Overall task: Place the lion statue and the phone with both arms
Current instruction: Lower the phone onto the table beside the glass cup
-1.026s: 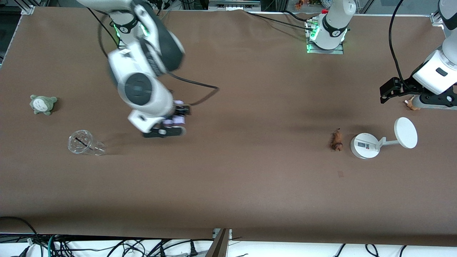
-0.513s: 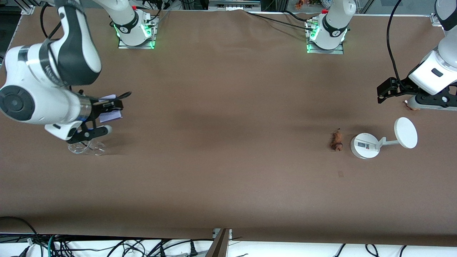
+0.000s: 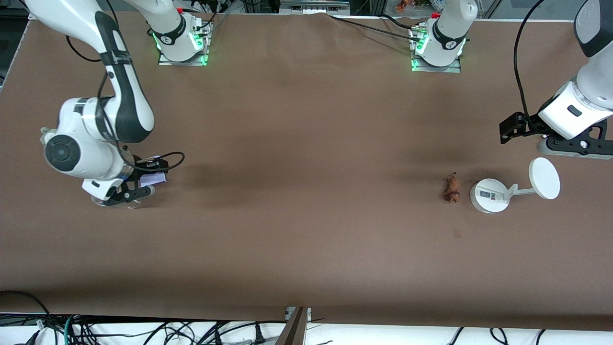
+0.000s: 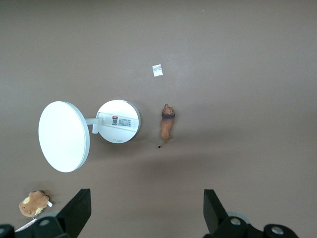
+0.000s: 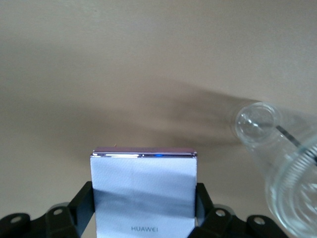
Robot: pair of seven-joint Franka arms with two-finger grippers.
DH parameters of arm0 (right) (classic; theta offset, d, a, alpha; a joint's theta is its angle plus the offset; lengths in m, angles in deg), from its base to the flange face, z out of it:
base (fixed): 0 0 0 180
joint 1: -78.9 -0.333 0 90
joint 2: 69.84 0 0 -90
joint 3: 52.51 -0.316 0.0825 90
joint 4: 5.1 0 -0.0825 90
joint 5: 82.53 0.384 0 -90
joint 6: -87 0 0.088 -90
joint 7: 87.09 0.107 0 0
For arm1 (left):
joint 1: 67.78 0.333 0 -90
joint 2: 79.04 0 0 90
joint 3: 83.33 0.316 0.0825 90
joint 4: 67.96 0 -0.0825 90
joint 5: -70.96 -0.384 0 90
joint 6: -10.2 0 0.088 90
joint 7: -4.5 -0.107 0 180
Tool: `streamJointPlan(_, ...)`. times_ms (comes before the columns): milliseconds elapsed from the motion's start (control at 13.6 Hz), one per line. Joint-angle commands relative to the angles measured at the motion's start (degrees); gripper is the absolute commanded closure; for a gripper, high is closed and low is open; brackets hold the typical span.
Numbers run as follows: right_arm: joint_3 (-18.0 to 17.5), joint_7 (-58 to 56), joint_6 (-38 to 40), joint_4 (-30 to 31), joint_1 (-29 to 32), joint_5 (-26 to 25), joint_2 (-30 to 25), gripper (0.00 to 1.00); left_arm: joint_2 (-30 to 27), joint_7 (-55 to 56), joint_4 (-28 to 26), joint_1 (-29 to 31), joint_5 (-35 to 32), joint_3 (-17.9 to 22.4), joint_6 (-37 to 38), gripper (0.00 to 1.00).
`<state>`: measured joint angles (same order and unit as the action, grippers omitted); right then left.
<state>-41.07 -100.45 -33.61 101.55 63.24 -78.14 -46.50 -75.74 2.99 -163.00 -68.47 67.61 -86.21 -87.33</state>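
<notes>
From the front, the right gripper [image 3: 149,178] hangs low over the right arm's end of the table, its jaws clamped on the phone [image 3: 153,179], with the clear plastic cup [image 3: 129,203] lying on its side just beside and mostly hidden under the wrist. The lion statue [image 3: 450,188] lies on the brown table [image 3: 306,230] toward the left arm's end, just beside the round base of the white stand [image 3: 489,195], whose disc sits on a short arm. The left gripper [image 3: 507,130] is high over the table at that end, apart from the statue. In the left wrist view, the two spread black fingers [image 4: 79,210] hold nothing, and below lie the lion statue [image 4: 167,126], the white stand [image 4: 118,122], a small brown plush [image 4: 33,204] and a scrap of white paper [image 4: 157,70]. In the right wrist view, the phone [image 5: 144,191] sits squeezed between the fingers [image 5: 81,203], its pale face up and purple edge outward, and the clear cup [image 5: 282,153] lies near it on the table
</notes>
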Motion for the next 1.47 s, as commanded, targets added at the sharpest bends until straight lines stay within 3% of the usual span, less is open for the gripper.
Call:
streamJointPlan(0, 0.5, -1.0, -7.1, 3.7, -0.5, 1.4, 0.5, 0.87, 0.7, -0.5, 2.0, -0.2, -1.0, -0.5, 0.8, 0.0)
streamJointPlan(366, 0.5, -1.0, -15.0, 3.9, -0.4, 5.6, 5.9, 0.87, 0.7, -0.5, 2.7, -0.2, -1.0, -1.3, 1.2, 0.0)
streamJointPlan(733, 0.5, -0.8, -18.7, 3.8, -0.2, 5.8, 8.7, 0.87, 0.7, -0.5, 2.7, -0.3, -1.0, -1.7, 1.2, 0.0)
streamJointPlan(806, 0.5, -0.7, -18.7, 3.7, -0.2, 5.8, 8.8, 0.85, 0.7, -0.5, 2.7, -0.2, -1.0, -1.7, 1.2, 0.0)
streamJointPlan(953, 0.5, -0.7, -18.7, 3.7, 0.0, 5.8, 8.9, 0.62, 0.7, -0.5, 2.7, -0.2, -1.0, -1.6, 1.2, 0.0)
streamJointPlan(1393, 0.2, -0.4, -21.2, 3.3, 0.1, 5.8, 11.1, 0.6, 0.6, -0.5, 2.7, -0.1, -1.0, -1.6, 1.3, 0.0)
